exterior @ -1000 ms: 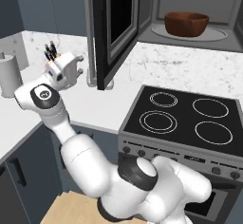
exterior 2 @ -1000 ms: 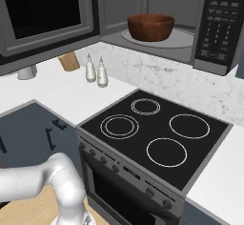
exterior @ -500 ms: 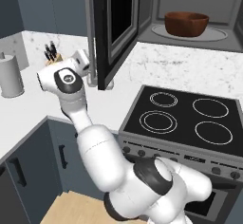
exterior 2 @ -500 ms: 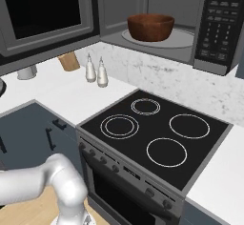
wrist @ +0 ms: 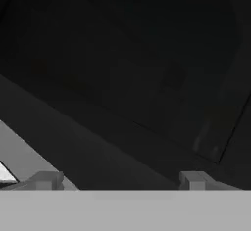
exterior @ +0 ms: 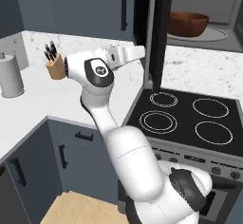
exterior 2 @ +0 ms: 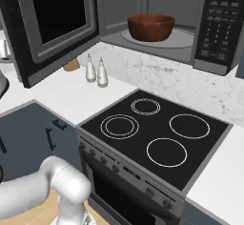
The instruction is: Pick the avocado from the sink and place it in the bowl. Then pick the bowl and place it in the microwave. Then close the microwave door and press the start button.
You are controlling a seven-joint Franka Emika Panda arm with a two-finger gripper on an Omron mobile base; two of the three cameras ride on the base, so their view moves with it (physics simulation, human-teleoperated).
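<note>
While the knife block (exterior: 56, 66) sits at nine o'clock of the raised arm in the left base view, the gripper (exterior: 140, 52) reaches the open microwave door (exterior: 159, 33), fingertips (wrist: 193, 180) spread apart against dark glass; rightward, the bowl (exterior 2: 150, 26) rests inside the microwave (exterior 2: 209, 26), avocado unseen.

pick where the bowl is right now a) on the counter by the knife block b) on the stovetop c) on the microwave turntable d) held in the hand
c: the bowl sits on the round turntable inside the microwave, whose door stands swung open.
</note>
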